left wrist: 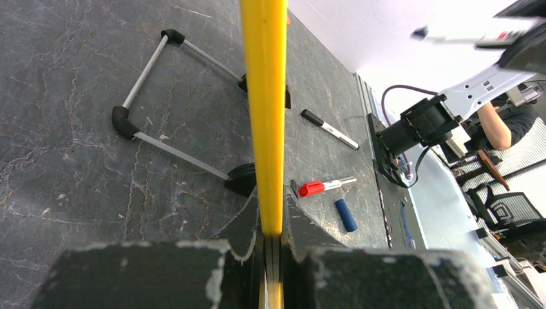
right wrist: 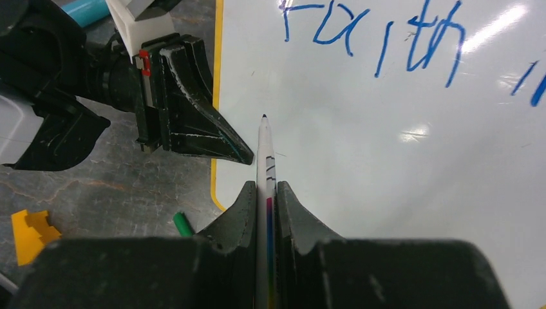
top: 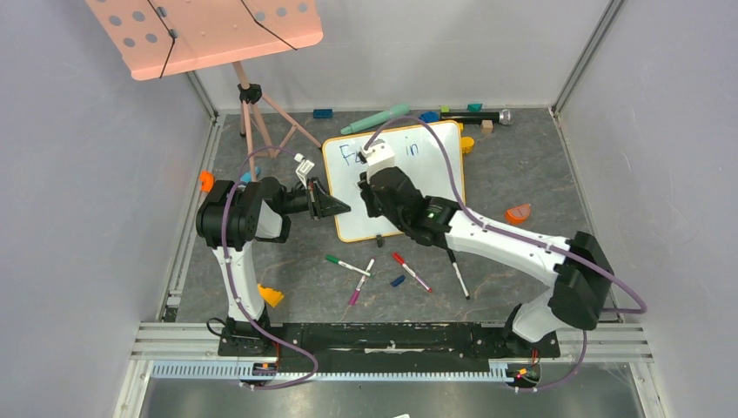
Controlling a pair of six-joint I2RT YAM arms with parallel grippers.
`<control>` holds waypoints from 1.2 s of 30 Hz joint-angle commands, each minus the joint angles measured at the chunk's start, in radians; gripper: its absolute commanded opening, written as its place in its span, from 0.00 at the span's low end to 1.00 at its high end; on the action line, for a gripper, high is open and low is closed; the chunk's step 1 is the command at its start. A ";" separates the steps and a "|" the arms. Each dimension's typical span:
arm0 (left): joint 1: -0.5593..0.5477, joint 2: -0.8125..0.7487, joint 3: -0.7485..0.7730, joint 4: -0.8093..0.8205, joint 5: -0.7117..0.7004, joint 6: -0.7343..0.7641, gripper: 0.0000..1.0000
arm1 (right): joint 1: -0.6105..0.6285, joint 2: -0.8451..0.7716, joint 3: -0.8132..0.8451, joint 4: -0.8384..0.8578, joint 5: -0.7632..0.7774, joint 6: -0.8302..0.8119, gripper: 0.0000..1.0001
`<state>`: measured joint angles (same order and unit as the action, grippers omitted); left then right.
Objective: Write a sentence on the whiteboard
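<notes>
The whiteboard (top: 426, 187), white with a yellow frame, lies tilted mid-table. Blue words "Faith" (right wrist: 380, 38) and "in" (top: 412, 149) run along its top. My left gripper (top: 335, 207) is shut on the board's left yellow edge (left wrist: 264, 96), seen edge-on between its fingers (left wrist: 270, 219). My right gripper (top: 372, 185) is over the board's left part, shut on a white marker (right wrist: 265, 161). The marker's dark tip points at bare board below the "F". I cannot tell whether the tip touches. The left gripper also shows in the right wrist view (right wrist: 193, 116).
Green (top: 346, 264), pink (top: 361, 280), red (top: 411, 272) and black (top: 457, 274) markers and a blue cap (top: 397, 280) lie near the board's front edge. A pink music stand (top: 204, 30) stands back left. Small blocks and a teal tube (top: 374, 119) lie behind the board.
</notes>
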<state>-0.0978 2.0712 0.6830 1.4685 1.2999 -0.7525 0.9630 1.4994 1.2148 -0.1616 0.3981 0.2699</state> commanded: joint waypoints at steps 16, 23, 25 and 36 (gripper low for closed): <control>-0.010 -0.025 -0.003 0.089 0.058 0.117 0.02 | 0.022 0.162 0.177 0.012 0.159 -0.011 0.00; -0.010 -0.028 -0.005 0.089 0.059 0.120 0.02 | 0.023 0.191 0.189 0.000 0.151 -0.012 0.00; -0.010 -0.031 -0.008 0.089 0.059 0.124 0.02 | 0.022 0.199 0.196 -0.008 0.152 -0.014 0.00; -0.011 -0.027 -0.005 0.089 0.058 0.120 0.02 | 0.022 0.180 0.144 -0.002 0.123 -0.004 0.00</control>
<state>-0.0978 2.0708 0.6830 1.4685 1.3003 -0.7513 0.9825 1.7012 1.3594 -0.1890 0.5217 0.2619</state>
